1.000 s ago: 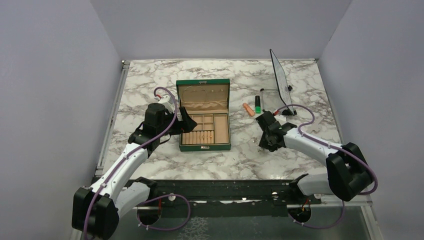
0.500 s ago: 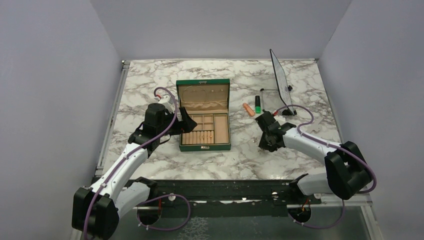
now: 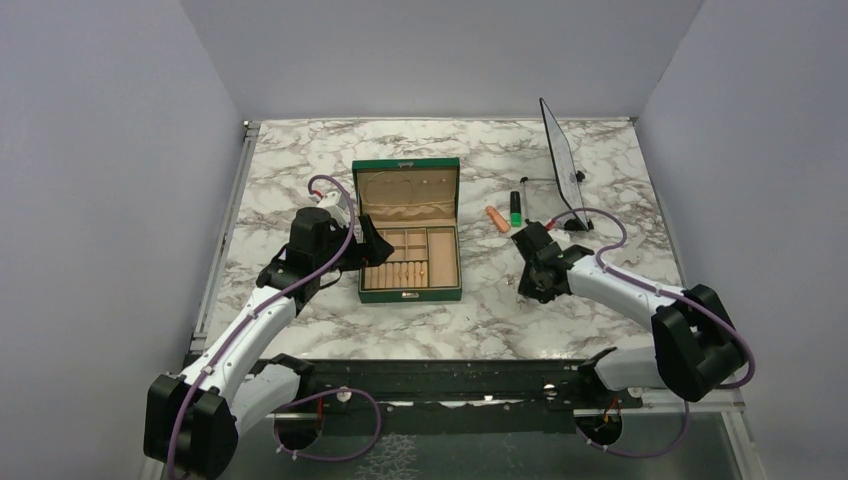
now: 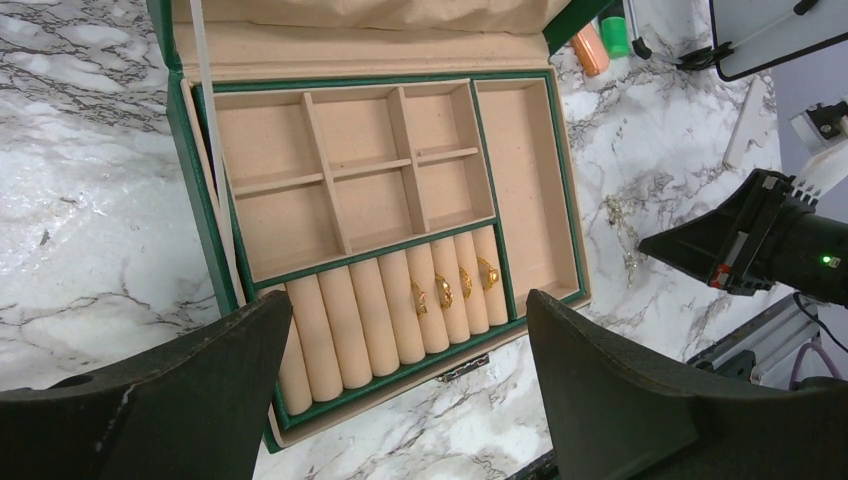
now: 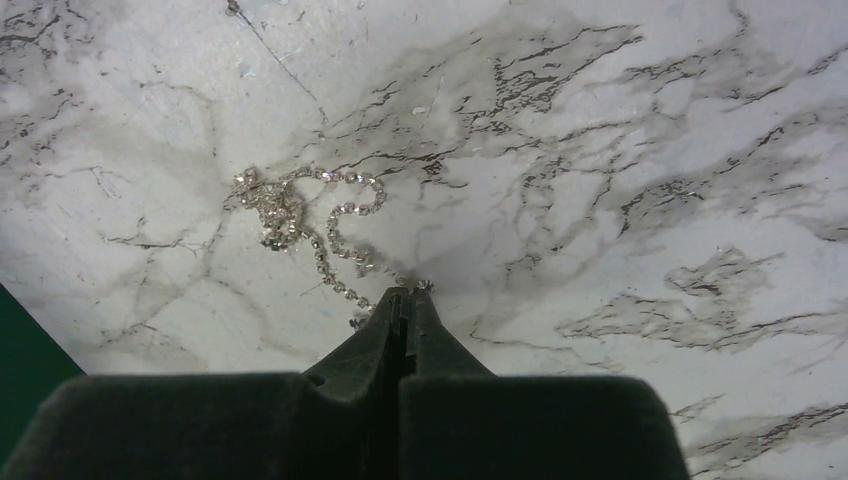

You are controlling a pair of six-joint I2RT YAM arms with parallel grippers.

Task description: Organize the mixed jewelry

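White-grey marble tabletop (image 3: pixel 500 325), grey walls around. Open green jewellery box (image 3: pixel 410 294) with beige lining, mid-table. Left gripper (image 4: pixel 408 310) spread wide, hovering over box's left front edge. Small gold rings (image 4: pixel 443 290) seated in box's front roll row. Thin silvery looped chain (image 5: pixel 300 215) on marble right of box. Right gripper (image 5: pixel 405 295) pressed together, tips at chain's near end; whether chain pinched, cannot tell.

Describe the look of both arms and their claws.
The left arm and right arm have white link shells, black joint housings and a purple cable looping along each. The left claw and right claw have matte black, wedge-shaped fingers.
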